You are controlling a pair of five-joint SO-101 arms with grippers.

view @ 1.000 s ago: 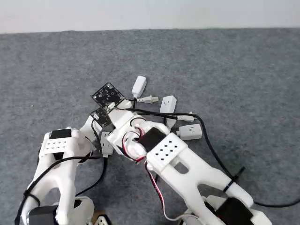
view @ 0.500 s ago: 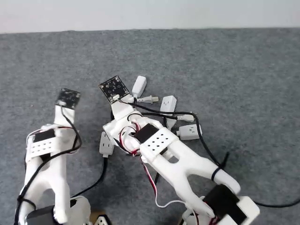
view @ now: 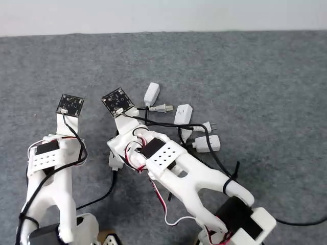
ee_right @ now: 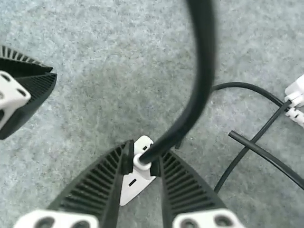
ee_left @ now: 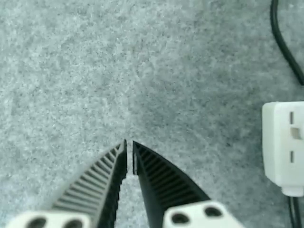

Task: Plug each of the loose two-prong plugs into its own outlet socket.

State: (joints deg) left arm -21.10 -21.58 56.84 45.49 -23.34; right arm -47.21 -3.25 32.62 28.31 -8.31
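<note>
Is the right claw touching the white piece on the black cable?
Touching. The right wrist view shows the right claw pressing both sides of the white piece.

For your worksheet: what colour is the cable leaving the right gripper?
The cable is black, clearest in the right wrist view.

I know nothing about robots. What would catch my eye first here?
The right gripper is clamped on a small white block, and a thick black cable rises from it towards the camera. Farther out, a tangle of white plugs and sockets lies on the grey carpet. The left gripper hangs shut and empty over bare carpet.
</note>
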